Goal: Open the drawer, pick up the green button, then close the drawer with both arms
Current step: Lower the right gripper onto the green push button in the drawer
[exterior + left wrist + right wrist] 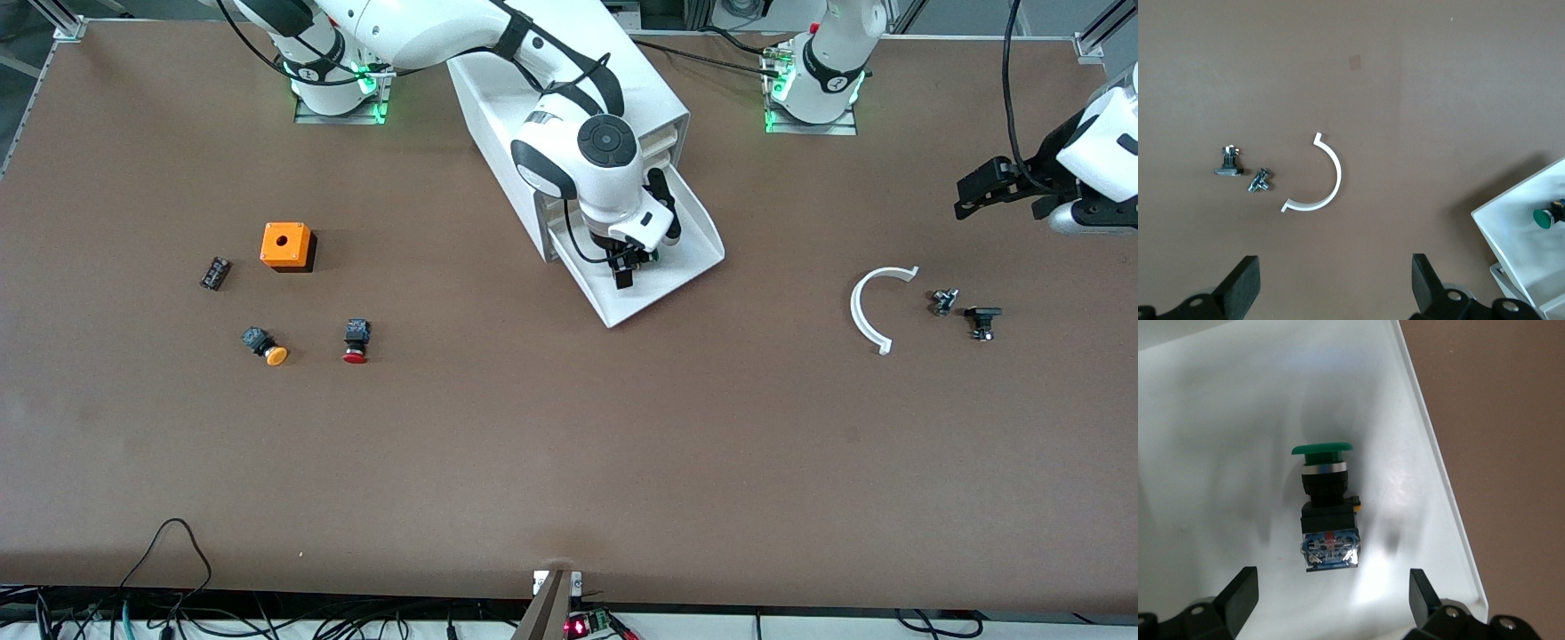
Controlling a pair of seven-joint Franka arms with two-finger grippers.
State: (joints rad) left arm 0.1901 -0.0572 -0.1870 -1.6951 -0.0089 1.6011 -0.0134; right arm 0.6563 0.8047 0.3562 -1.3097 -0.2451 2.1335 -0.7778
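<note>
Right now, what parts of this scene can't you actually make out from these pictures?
- Front view: the green button in the open drawer is covered by the right gripper and its wrist.
- Front view: the cabinet and its other drawers are partly hidden by the right arm.
- Left wrist view: the button is cut off by the edge.
- Two small dark parts beside the white curved piece are too small to identify.

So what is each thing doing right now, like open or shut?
Drawer: pulled open.
Green button: lying on its side in the drawer, not held.
Right gripper: open, over the green button.
Left gripper: open, waiting over the table.
</note>
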